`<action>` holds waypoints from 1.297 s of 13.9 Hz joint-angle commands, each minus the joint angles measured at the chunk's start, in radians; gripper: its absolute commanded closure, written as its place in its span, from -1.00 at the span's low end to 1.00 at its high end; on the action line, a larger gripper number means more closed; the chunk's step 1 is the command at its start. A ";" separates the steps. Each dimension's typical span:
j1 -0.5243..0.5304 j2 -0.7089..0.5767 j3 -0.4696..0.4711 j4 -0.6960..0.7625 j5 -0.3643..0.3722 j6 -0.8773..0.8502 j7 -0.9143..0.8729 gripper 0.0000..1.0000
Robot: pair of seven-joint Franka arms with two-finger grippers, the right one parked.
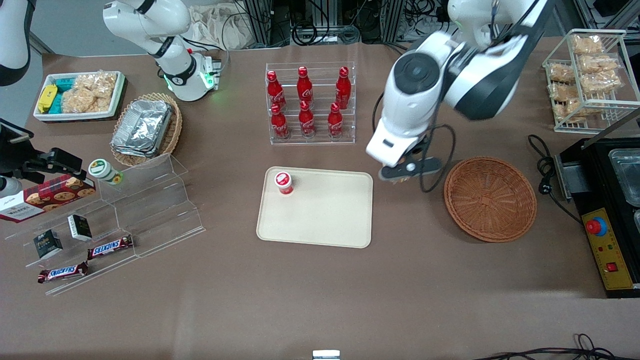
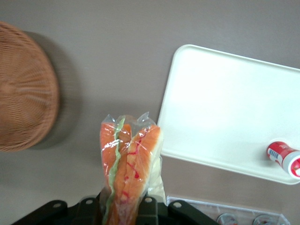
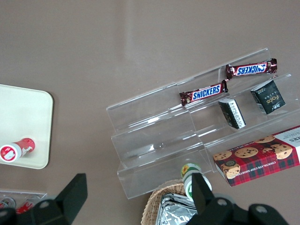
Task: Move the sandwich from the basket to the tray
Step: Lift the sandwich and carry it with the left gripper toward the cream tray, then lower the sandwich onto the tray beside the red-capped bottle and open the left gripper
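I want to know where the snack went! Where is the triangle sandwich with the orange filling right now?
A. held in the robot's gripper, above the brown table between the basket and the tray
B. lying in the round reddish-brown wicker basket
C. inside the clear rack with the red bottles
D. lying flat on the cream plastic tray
A: the wrist view shows the plastic-wrapped triangular sandwich clamped in the left arm's gripper above the brown table, with the round reddish-brown wicker basket empty and the flat cream plastic tray holding only a small red-and-white bottle.

Lab: cable-strewn rig frames (image 1: 320,20)
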 commanded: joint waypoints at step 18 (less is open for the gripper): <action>-0.140 0.473 0.023 0.195 0.390 0.228 -0.209 -1.00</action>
